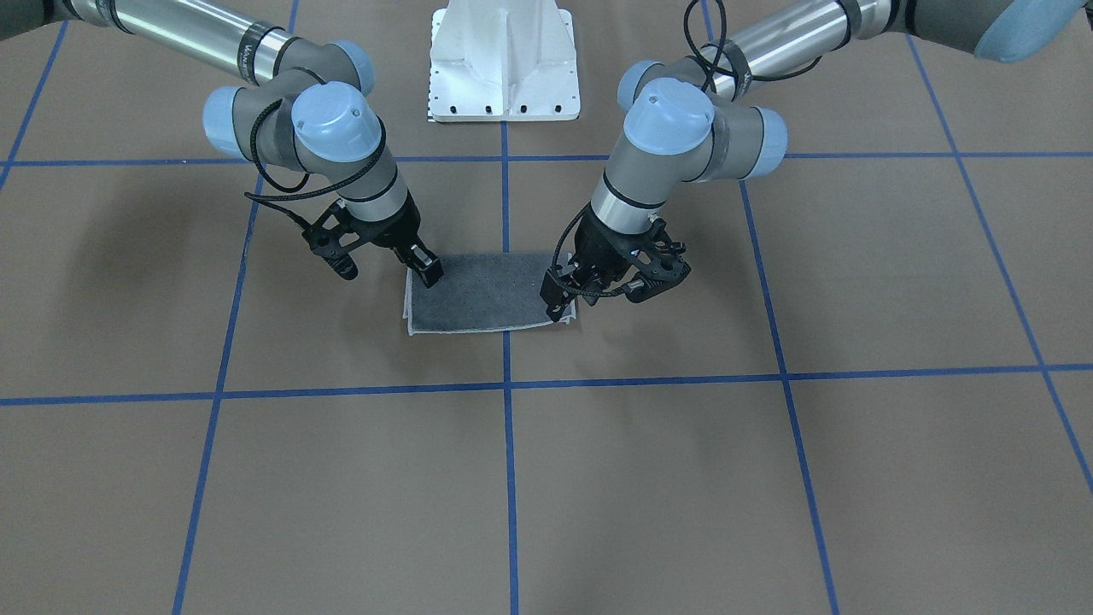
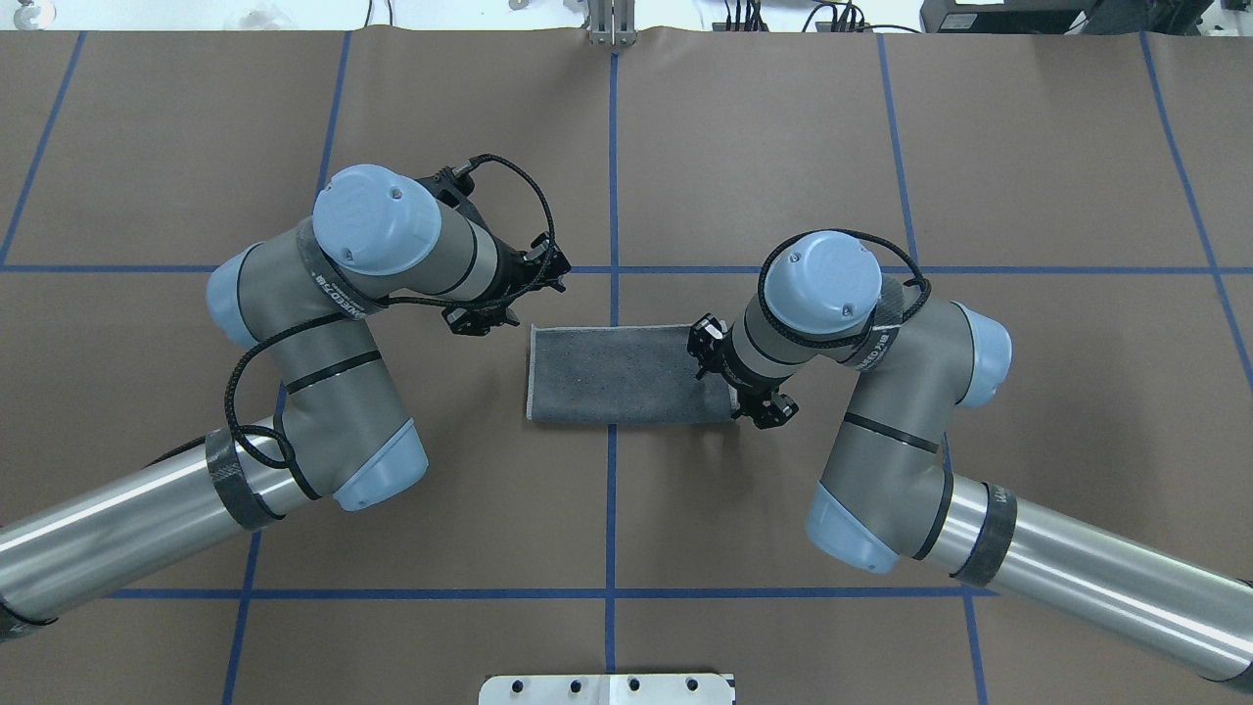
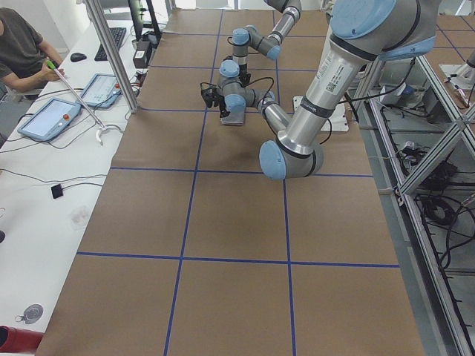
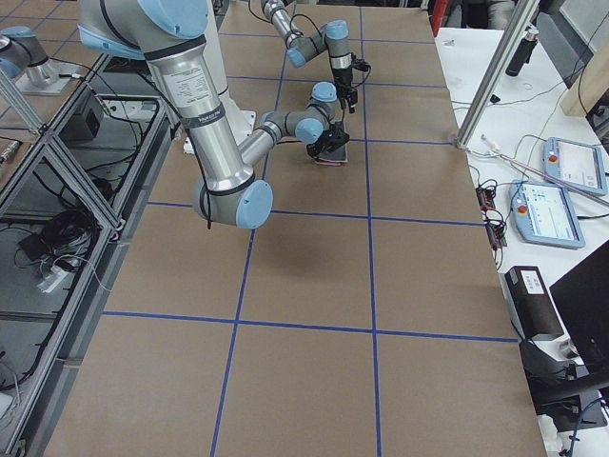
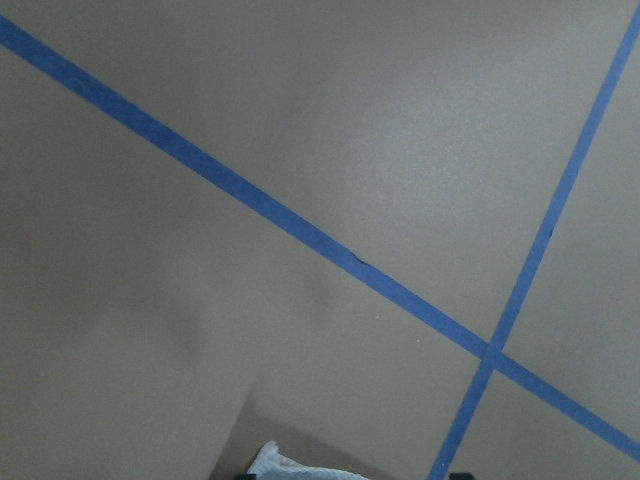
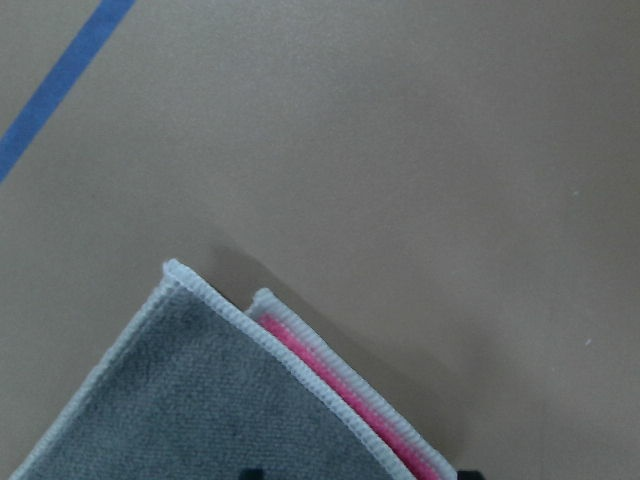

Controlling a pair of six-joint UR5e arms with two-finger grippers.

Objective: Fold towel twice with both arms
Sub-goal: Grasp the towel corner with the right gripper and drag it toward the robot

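The towel (image 1: 487, 295) lies folded once into a dark grey rectangle (image 2: 617, 377) across the centre tape line. My left gripper (image 1: 559, 306) is part open above its far left corner, where the pale edging curls up a little (image 5: 290, 465). At the opposite short edge, towards the near corner, my right gripper (image 1: 429, 272) is closing on the towel. In the right wrist view a corner (image 6: 200, 400) shows two stacked layers with pink between them. In the overhead view both wrists leave the fingers in sight.
Brown paper with blue tape lines (image 2: 612, 196) covers the table. The white bolted pedestal (image 1: 504, 64) stands at the robot's side. A person (image 3: 18, 44) sits at a side bench with tablets (image 3: 48, 119). More control panels (image 4: 552, 214) lie past the other end.
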